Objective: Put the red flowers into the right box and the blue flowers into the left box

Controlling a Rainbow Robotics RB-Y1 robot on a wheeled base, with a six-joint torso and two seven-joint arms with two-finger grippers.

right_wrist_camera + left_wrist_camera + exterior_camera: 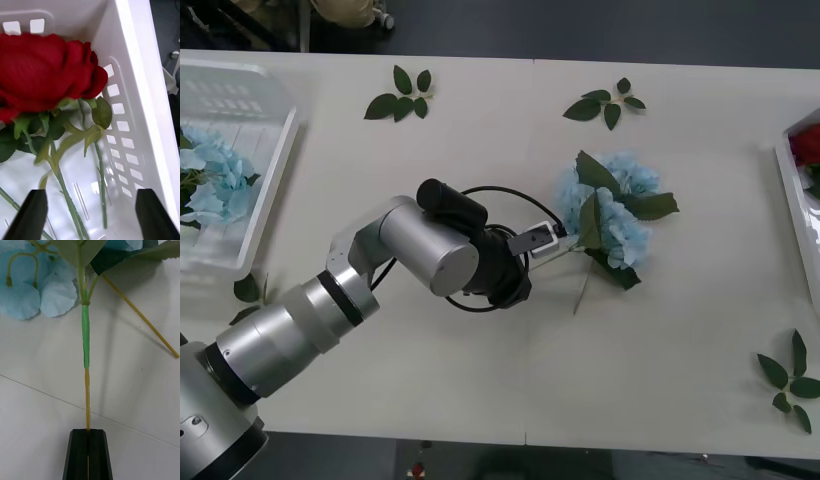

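In the middle of the table, my left gripper (pixel 560 243) is shut on the thin stem (pixel 87 397) of a blue flower cluster (pixel 615 210). The cluster lies on the table just right of the gripper, and its pale petals (pixel 22 296) and dark leaves fan out beyond the fingers (pixel 78 453). More blue flowers (pixel 205 180) lie in the left box (pixel 265 190) at the far left. A red flower (pixel 807 145) rests in the right box (pixel 795 215) at the right edge. My right gripper (pixel 93 217) hangs open above a red rose (pixel 45 71) inside that box's slotted wall (pixel 138 75).
Loose green leaf sprigs lie at the back left (pixel 402 95), at the back centre (pixel 608 103), at the front right (pixel 790 380) and beside the left box (pixel 248 290). A second yellowish stem (pixel 150 326) crosses the table near the held one.
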